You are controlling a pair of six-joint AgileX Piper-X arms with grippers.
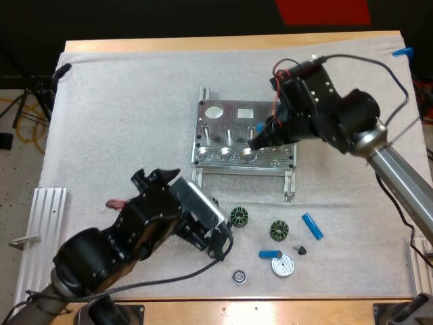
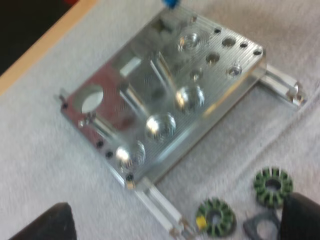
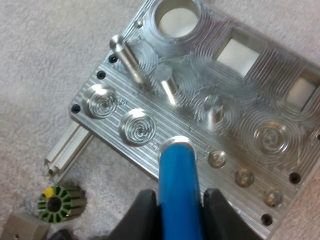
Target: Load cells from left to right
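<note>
The right gripper (image 3: 179, 212) holds a blue cell (image 3: 177, 175) tight between its two fingers. The cell hangs over the front row of round cups on the metal plate (image 1: 223, 128). The plate sits in the middle of the mat (image 1: 122, 108). Three thin pins (image 3: 125, 55) stand up just behind that row, near the cell's tip.

The left gripper (image 1: 218, 238) is over the mat, near the front of the plate. Its fingers (image 2: 45, 222) are wide apart with nothing in them.

Two spare cells (image 1: 312, 225) lie on the mat in front of the plate. Near them are green rings (image 1: 239, 217), a white disc (image 1: 283, 266), a black cone (image 1: 302, 250) and a grey ring (image 1: 239, 276). One green ring has a yellow spot (image 3: 48, 191).
</note>
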